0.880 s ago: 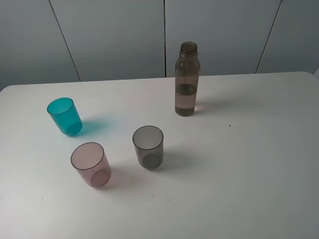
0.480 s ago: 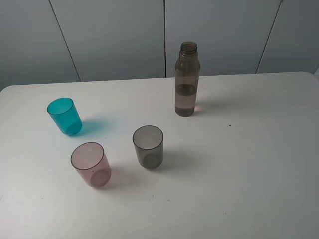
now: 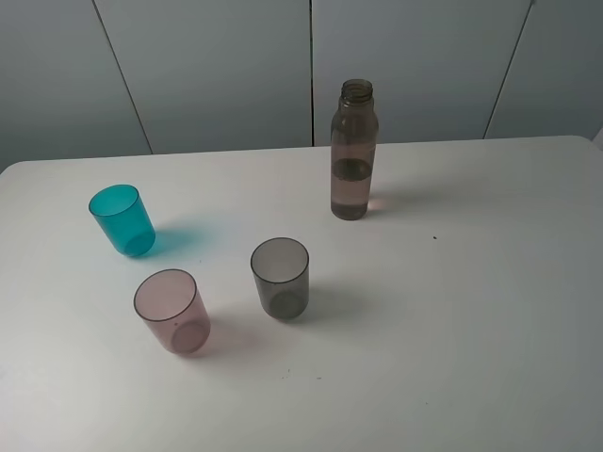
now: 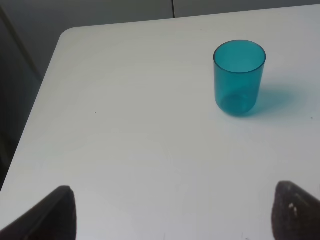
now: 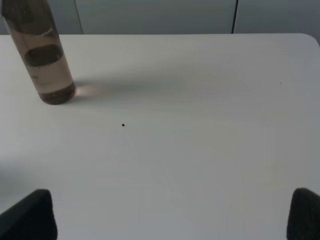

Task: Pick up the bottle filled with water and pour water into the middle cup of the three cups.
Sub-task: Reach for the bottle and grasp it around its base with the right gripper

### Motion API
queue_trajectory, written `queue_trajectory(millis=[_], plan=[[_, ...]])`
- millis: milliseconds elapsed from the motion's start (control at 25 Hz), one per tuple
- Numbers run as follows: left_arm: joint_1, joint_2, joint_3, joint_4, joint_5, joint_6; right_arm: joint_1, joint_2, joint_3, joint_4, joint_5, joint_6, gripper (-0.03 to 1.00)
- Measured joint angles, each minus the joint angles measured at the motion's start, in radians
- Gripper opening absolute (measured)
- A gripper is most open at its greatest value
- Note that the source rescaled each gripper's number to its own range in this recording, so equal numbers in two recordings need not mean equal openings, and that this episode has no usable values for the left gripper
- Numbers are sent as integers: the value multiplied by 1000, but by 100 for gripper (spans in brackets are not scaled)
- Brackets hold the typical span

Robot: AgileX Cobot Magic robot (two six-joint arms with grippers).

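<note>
The smoky-brown bottle (image 3: 352,155) stands upright and capless at the back of the white table (image 3: 471,301), partly filled with water. The three cups stand to its left and front: a teal cup (image 3: 122,219), the pink middle cup (image 3: 172,311) and a smoky grey cup (image 3: 281,278). Neither arm shows in the exterior high view. My left gripper (image 4: 175,215) is open with nothing between its fingers, and the teal cup (image 4: 239,77) stands well ahead of it. My right gripper (image 5: 167,215) is open too, with the bottle (image 5: 42,55) far ahead and off to one side.
Grey wall panels (image 3: 217,66) rise behind the table's far edge. The table's left corner and edge (image 4: 52,60) show in the left wrist view. A small black speck (image 3: 434,236) lies on the table to the right of the bottle.
</note>
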Motion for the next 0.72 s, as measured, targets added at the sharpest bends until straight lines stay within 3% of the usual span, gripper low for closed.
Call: queue_trajectory(millis=[720], plan=[[0,0,0,0,0,0,0,0,0,0,0,0,100]])
